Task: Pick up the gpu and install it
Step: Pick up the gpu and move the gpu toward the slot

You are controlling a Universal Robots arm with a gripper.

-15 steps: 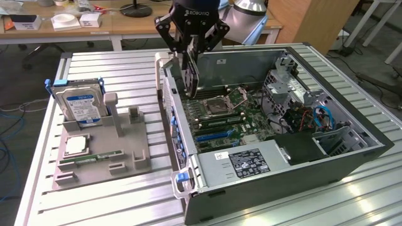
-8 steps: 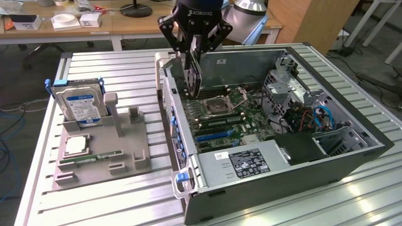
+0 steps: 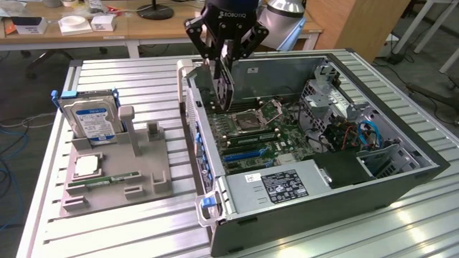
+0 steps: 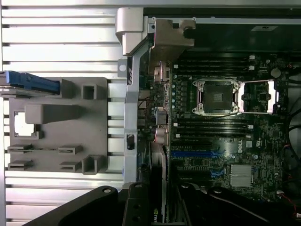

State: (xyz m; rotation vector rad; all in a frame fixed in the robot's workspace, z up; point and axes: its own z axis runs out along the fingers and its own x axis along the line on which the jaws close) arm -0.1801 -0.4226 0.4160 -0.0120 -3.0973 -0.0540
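Gpu (image 3: 223, 91) hangs upright, clamped in the ROBOTIQ-marked gripper (image 3: 224, 58), just inside the case (image 3: 323, 209) at its eleven-o'clock rim, above the motherboard (image 3: 269, 115).

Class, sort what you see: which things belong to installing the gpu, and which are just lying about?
Job in hand: gripper, shut on the gpu; open computer case; its motherboard.
Lying about: hard drive; memory stick; grey holder.

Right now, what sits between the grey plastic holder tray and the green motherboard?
In the exterior view: a strip of slatted silvery metal table, then the open computer case's upright silvery metal wall.
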